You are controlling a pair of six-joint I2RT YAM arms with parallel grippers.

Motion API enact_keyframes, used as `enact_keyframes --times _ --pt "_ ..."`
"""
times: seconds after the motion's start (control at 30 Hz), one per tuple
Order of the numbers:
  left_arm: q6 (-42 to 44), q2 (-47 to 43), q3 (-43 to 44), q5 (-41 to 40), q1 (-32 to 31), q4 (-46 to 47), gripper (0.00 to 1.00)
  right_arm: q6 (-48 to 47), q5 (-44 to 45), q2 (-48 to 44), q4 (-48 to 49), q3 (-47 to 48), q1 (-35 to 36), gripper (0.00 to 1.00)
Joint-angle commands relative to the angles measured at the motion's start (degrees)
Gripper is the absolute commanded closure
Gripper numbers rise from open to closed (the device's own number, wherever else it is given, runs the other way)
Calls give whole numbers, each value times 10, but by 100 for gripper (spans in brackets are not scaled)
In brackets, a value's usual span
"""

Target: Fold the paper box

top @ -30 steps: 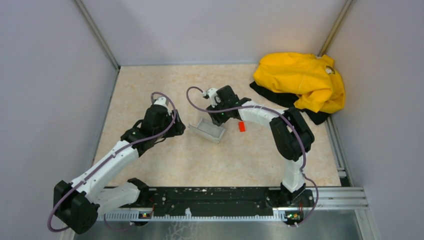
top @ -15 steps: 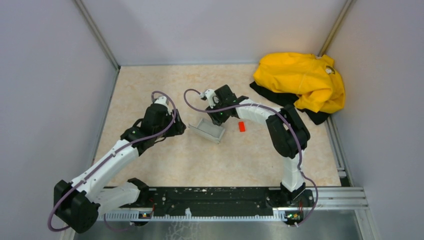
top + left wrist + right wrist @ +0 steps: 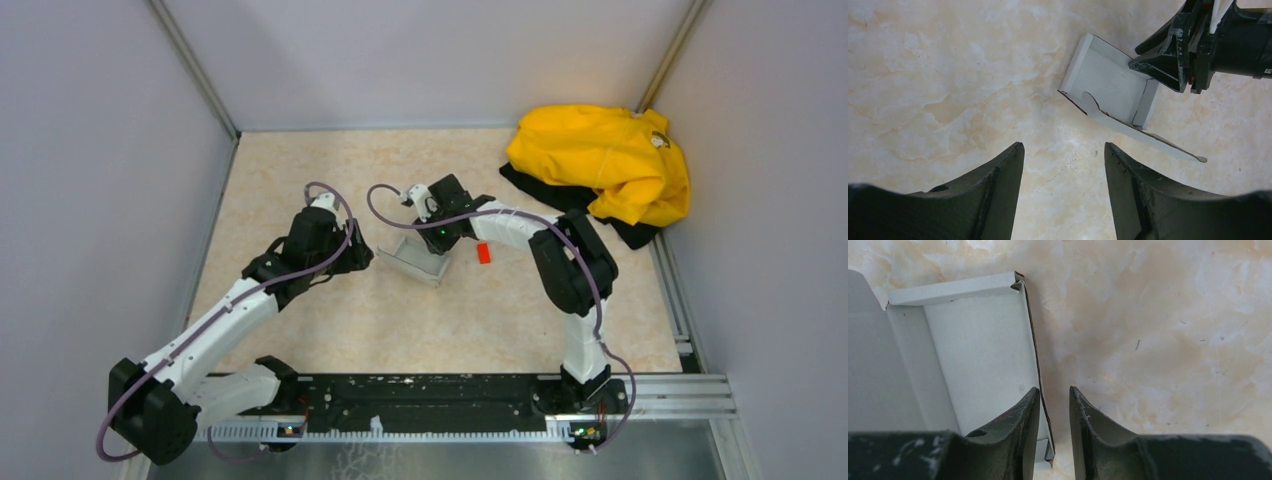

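From above, we see the paper box [image 3: 419,260] lying mid-table as a shallow open tray between the two arms. The right gripper [image 3: 437,234] sits at its far right edge, and the left gripper [image 3: 356,257] hangs just beside its left end, apart from it. A red block [image 3: 484,253] lies just right of the box, and a yellow garment [image 3: 600,165] is well apart in the far corner. In the left wrist view our left gripper [image 3: 1063,147] is spread wide and holds nothing. The box [image 3: 1113,87] lies ahead and to the right, its long axis slanting, with one long flap [image 3: 1148,137] standing up on the side toward us. In the right wrist view the right gripper [image 3: 1053,390] is narrow and straddles the box's [image 3: 973,350] upright side wall, with no visible clamp. We judge the right arm the nearer one for the next fold. The marbled table [image 3: 400,330] is flat, with grey walls around it.
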Motion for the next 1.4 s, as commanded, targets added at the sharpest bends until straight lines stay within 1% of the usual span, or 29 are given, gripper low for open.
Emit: enact_keyframes --times 0.0,0.13,0.27,0.33,0.37,0.43,0.5,0.73,0.77,0.87,0.9,1.0,1.07,1.1,1.13,1.17,1.23,1.3,1.37 --pt "-2 -9 -1 11 3 18 34 1 3 11 7 6 13 74" --pt "1 -11 -5 10 2 25 34 18 16 22 0 19 17 81" --pt "5 -13 -6 10 3 30 33 53 51 25 -3 26 19 89" --pt "7 -14 -8 10 3 34 33 86 81 13 8 22 19 96" --pt "8 -15 -10 10 3 36 33 108 103 6 13 19 19 97" --pt "10 -16 -11 7 2 40 33 190 153 -10 21 10 19 100" --pt "13 -16 -11 6 3 42 33 264 197 -22 22 -2 18 100" --pt "16 -19 -9 0 3 41 33 484 196 -40 61 -59 23 100" --pt "16 -17 -8 1 4 41 33 508 202 -45 63 -66 25 98" --pt "17 -9 -5 1 3 42 33 545 205 -76 108 -103 30 73" --pt "18 -6 -2 0 4 42 33 548 212 -86 109 -110 33 70" --pt "19 -2 3 1 4 43 33 525 232 -119 125 -129 36 62" --pt "20 0 7 0 3 43 33 461 236 -135 131 -123 30 55" --pt "21 0 10 -1 4 43 33 413 218 -139 140 -117 25 52" --pt "22 2 12 -3 4 42 33 356 174 -142 163 -116 19 49" --pt "23 3 13 -4 4 41 33 294 137 -136 168 -106 13 48" --pt "24 6 17 -5 3 41 33 190 93 -111 140 -60 0 49" --pt "24 9 19 -3 4 40 33 97 79 -72 120 -20 -11 49" --pt "25 11 23 -2 4 38 33 29 23 -26 98 28 -33 51"
